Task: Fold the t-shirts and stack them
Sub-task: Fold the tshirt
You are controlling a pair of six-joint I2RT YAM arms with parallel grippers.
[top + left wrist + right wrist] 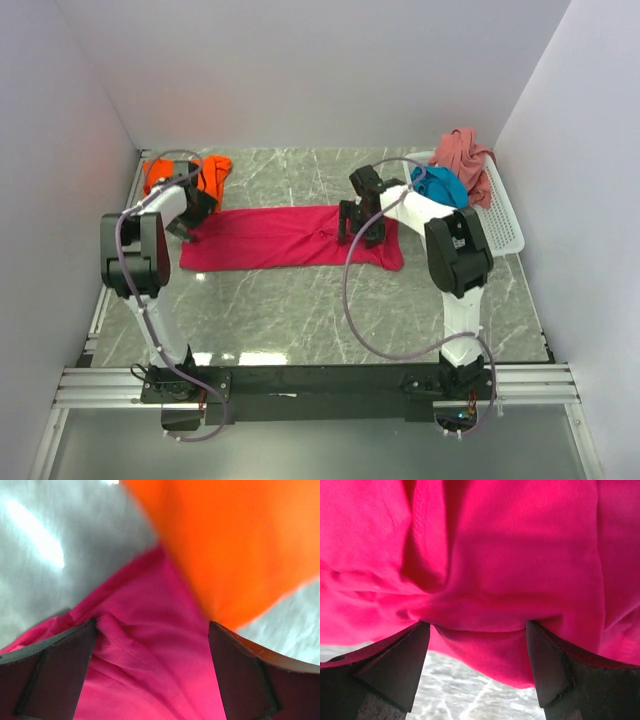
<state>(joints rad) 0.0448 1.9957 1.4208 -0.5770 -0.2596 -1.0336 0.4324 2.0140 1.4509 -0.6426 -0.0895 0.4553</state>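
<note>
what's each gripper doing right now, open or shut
left gripper: open, holding nothing, over the magenta-red t-shirt
right gripper: open, holding nothing, over the same shirt

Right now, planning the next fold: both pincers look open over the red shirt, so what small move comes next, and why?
Probably shut the right pincer on the edge of the magenta-red shirt beneath it, to fold that end leftward: the shirt lies in a long strip, and the left pincer also hangs open.
</note>
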